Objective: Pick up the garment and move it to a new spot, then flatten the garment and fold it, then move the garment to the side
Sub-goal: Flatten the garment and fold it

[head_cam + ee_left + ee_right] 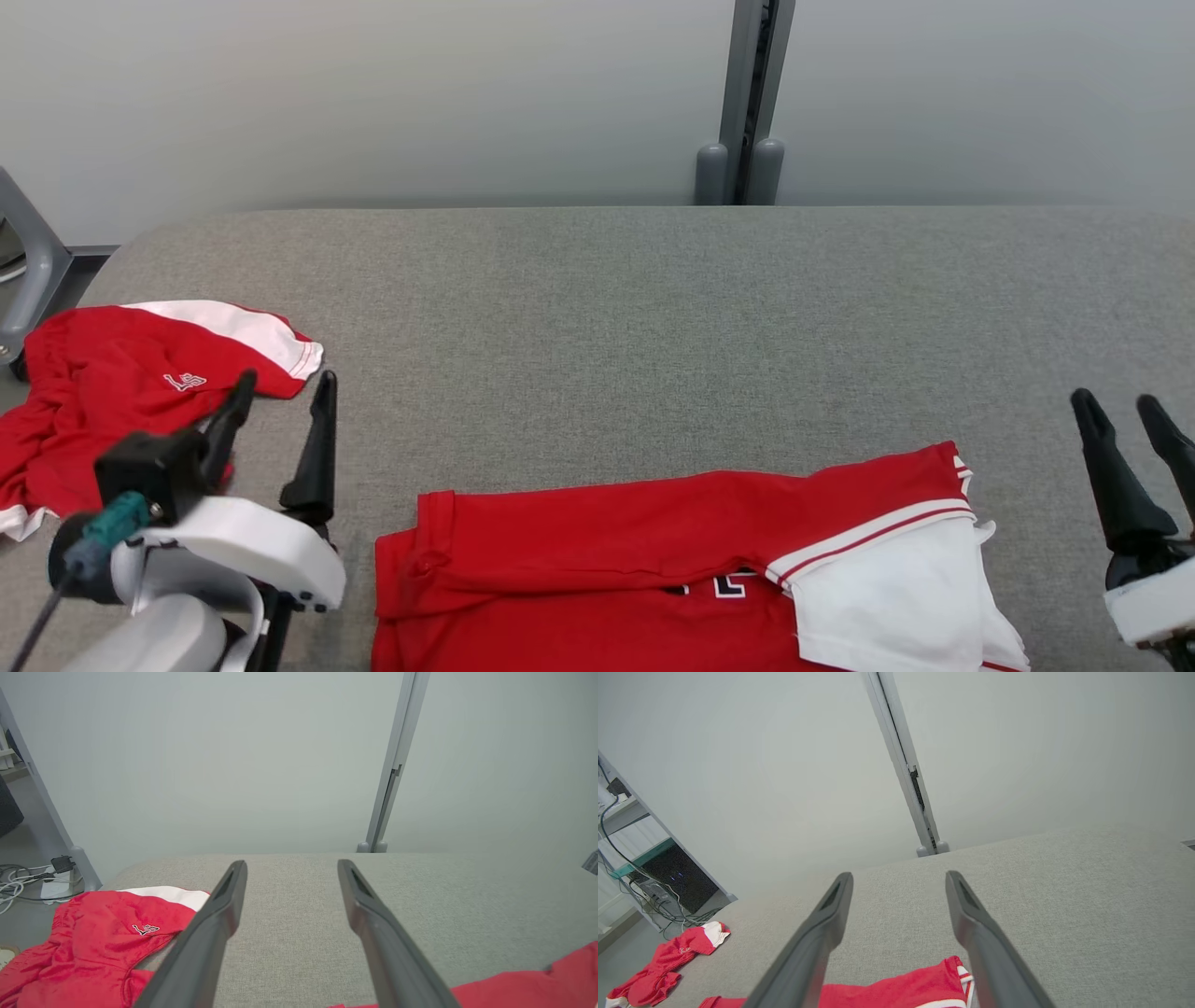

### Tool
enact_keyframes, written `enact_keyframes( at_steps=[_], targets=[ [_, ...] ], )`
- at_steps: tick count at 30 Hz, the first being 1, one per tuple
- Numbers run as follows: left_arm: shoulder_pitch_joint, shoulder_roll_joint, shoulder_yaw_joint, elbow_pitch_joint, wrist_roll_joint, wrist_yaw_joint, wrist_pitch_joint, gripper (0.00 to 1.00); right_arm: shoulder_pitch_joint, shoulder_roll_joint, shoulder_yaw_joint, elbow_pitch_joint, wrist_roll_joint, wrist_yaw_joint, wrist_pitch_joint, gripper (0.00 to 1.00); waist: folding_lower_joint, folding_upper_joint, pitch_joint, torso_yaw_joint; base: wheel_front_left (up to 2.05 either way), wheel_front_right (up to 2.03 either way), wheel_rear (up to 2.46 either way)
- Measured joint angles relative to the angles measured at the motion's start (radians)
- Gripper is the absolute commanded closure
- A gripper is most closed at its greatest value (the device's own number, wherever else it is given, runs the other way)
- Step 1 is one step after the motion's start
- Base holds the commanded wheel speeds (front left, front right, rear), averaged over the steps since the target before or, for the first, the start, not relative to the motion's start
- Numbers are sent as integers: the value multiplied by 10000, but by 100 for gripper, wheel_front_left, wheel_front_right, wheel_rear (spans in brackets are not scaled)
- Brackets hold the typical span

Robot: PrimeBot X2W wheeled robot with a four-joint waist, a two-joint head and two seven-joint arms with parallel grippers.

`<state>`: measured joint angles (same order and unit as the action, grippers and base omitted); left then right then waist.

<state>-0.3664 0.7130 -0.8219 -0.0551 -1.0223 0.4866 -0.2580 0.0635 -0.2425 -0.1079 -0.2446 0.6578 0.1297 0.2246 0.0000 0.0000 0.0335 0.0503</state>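
Nearest, the garment (pixel 597 551), a red jersey with a white sleeve trimmed in red stripes, lies at the near edge of the grey fabric-covered surface (pixel 653 317). It is folded over on itself, and its lower part runs out past the bottom of the head view. It sits between the two tools and touches neither. The left tool (pixel 285 383) stands just to the garment's left, its two dark fingers spread well apart with nothing between them. The right tool (pixel 1116 401) stands off beyond the garment's white-sleeved right end, its fingers likewise parted and empty. In each wrist view the red cloth shows low down beside the fingers, while grey surface shows between their tips. Farther left, past the left tool, a pair of red shorts (pixel 103 392) with a white side panel and a small white logo lies rumpled at the surface's left edge, well apart from the garment. Beyond, the surface stretches to its far edge, where a pale wall (pixel 373 93) rises with a grey upright post (pixel 747 93) against it. In the left wrist view, cables (pixel 23 882) lie on the floor at the far left.
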Motion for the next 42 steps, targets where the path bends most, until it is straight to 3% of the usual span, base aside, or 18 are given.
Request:
enact_keyframes(
  at_steps=[3,7,17,22,29,34,42],
  targets=[
    [723,-644,966,-240,846,163,-31,0,300,337,-163,339,-366,0,-1166,0,0,0,10,-16,0,0,0],
    [1919,-1735,2056,-443,2000,-6,-35,0,743,913,-623,848,-531,-2,-2378,0,0,0,-13,25,0,0,0],
    [3323,-3028,3804,205,3789,-1726,-52,0,910,428,341,2370,-878,-2,-2884,0,0,0,-65,50,0,0,0],
    [3367,-3513,4084,428,4305,-2431,-52,0,524,282,848,3446,-579,0,-2305,0,0,0,-11,169,0,0,0],
    [3117,-3866,4255,903,4684,-3064,-52,0,-447,100,1034,5522,-44,0,-995,0,0,0,157,423,0,0,0],
    [3005,-3990,4293,1154,4777,-3260,-52,0,-735,364,874,6585,433,0,-136,0,0,0,184,748,0,0,0],
    [2966,-4084,4318,1383,4846,-3442,-52,0,-957,518,920,7135,1183,0,387,0,0,0,180,1076,0,0,0]
  ],
)
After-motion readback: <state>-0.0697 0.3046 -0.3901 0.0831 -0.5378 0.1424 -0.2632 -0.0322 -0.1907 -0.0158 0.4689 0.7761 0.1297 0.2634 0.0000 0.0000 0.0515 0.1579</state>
